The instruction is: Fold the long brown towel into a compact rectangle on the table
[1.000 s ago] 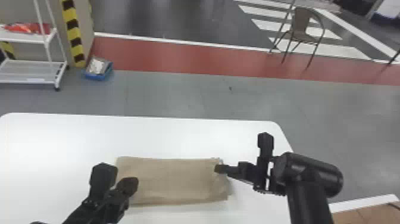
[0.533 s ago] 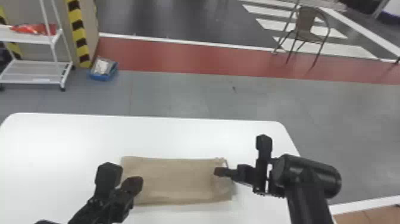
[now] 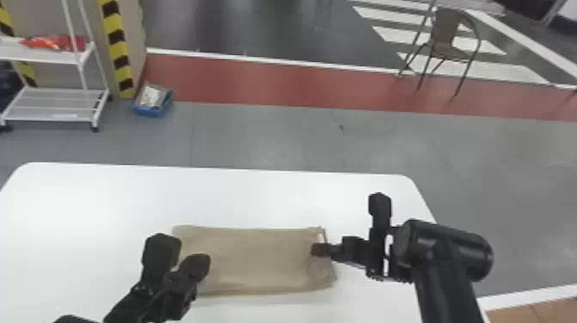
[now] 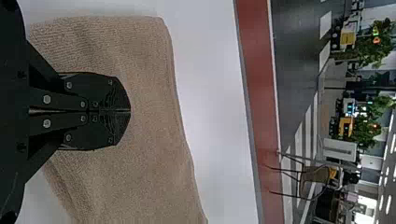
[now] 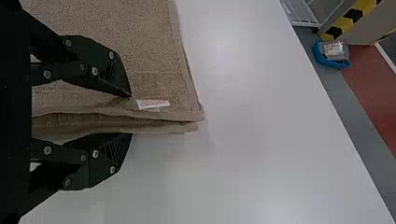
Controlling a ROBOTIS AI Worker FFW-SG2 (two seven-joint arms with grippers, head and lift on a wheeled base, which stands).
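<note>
The brown towel (image 3: 257,257) lies folded in a flat rectangle on the white table (image 3: 274,193). At its left end is my left gripper (image 3: 197,266); in the left wrist view, that gripper (image 4: 130,111) is shut over the towel (image 4: 144,116), nothing visible between its tips. My right gripper (image 3: 320,250) is at the towel's right end. The right wrist view has this gripper (image 5: 128,114) open, with the towel's layered edge (image 5: 112,122) between its fingers, one finger above the cloth and the other beyond the edge. A small white label (image 5: 153,103) lies near the towel's corner.
White tabletop surrounds the towel, with a rounded far right corner (image 3: 405,178). Beyond the table, on the floor, are a blue bin (image 3: 152,103), a white shelf rack (image 3: 56,103) and a chair (image 3: 448,38).
The head view has shifted, so table, towel and background sit slightly farther right. My right gripper's tips are a little farther in over the towel's right end.
</note>
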